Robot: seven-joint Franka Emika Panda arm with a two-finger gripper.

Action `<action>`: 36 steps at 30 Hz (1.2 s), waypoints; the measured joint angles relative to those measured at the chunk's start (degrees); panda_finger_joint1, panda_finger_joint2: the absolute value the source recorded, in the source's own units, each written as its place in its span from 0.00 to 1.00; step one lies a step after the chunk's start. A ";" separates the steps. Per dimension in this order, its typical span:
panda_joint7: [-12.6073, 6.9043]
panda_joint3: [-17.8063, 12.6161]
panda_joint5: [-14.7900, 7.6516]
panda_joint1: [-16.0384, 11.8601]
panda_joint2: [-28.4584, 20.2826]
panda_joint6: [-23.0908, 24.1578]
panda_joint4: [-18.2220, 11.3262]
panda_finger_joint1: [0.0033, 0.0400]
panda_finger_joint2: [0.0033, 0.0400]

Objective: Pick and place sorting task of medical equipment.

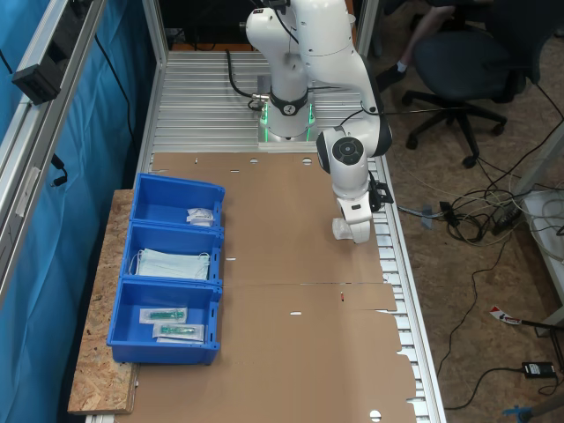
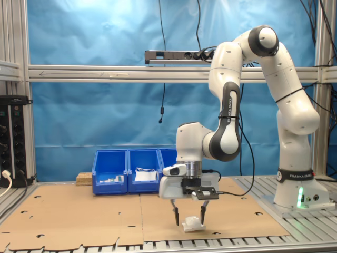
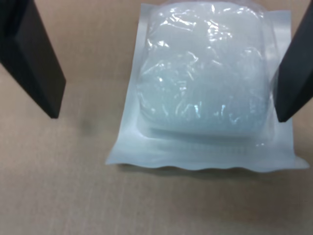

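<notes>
The medical equipment, a small square white packet (image 3: 205, 93) with a crinkled clear bulge, lies flat on the brown cardboard (image 2: 79, 216) near the table's edge. My gripper (image 2: 189, 219) hangs just above the packet (image 2: 192, 226), open, fingers pointing down. In the wrist view the gripper (image 3: 164, 73) straddles the packet. One black finger (image 3: 34, 63) stands well off it over bare cardboard. The other finger (image 3: 293, 78) overlaps the packet's sealed border. Nothing is between the pads. In the first exterior view the arm's hand (image 1: 352, 207) covers the spot.
Three blue bins (image 1: 141, 264) stand in a row along the first exterior view's left: one with white packets (image 1: 201, 216), one with pale blue masks (image 1: 172, 263), one with clear green-tipped packets (image 1: 172, 322). The robot base (image 1: 286, 123) is behind. The slotted table edge (image 1: 397, 291) runs close by.
</notes>
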 joint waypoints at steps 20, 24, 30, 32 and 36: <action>0.00 -0.53 0.00 0.06 0.00 -2.27 0.25 1.00 1.00; 0.00 -0.75 0.00 0.06 0.00 -2.86 0.25 1.00 1.00; 0.00 -1.11 0.00 0.08 0.00 -3.44 0.25 1.00 1.00; 0.00 -1.35 0.00 0.13 0.01 -3.71 0.25 1.00 1.00; 0.00 -2.04 0.00 0.40 0.01 -4.30 0.25 1.00 1.00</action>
